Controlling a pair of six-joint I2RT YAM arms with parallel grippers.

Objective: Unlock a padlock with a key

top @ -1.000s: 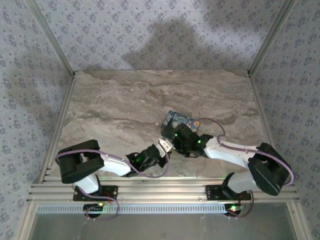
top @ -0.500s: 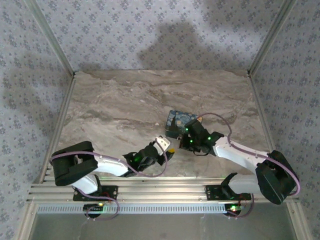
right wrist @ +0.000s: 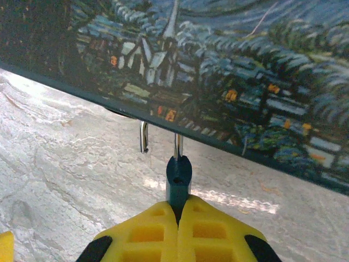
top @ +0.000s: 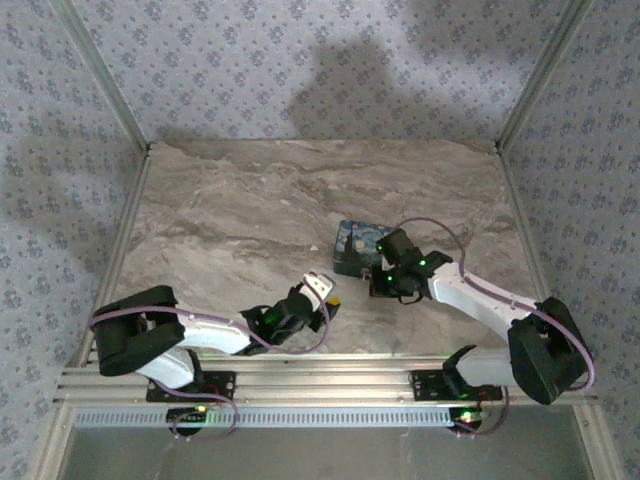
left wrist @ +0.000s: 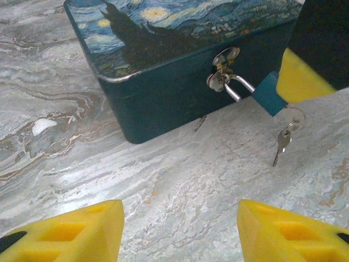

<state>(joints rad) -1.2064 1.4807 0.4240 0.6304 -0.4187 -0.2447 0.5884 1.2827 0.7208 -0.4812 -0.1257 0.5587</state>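
Left end effector [left wrist: 180, 232] is sitting with its yellow fingers apart, nothing between them but bare marble surface [left wrist: 163, 180]. Straight ahead of it is the painted box [left wrist: 163, 93]. Ahead and off to its right, the small teal padlock [left wrist: 267, 98] hangs by its shackle [left wrist: 240, 87] from the box's hasp [left wrist: 223, 65]. A silver key [left wrist: 282, 143] dangles on a ring just under the padlock. Right end effector [right wrist: 178, 210] is clamped tight on the padlock body, pinching it right at the fingertips, with the box edge just beyond. From that wrist, one shackle leg looks free, hanging just beside the body.
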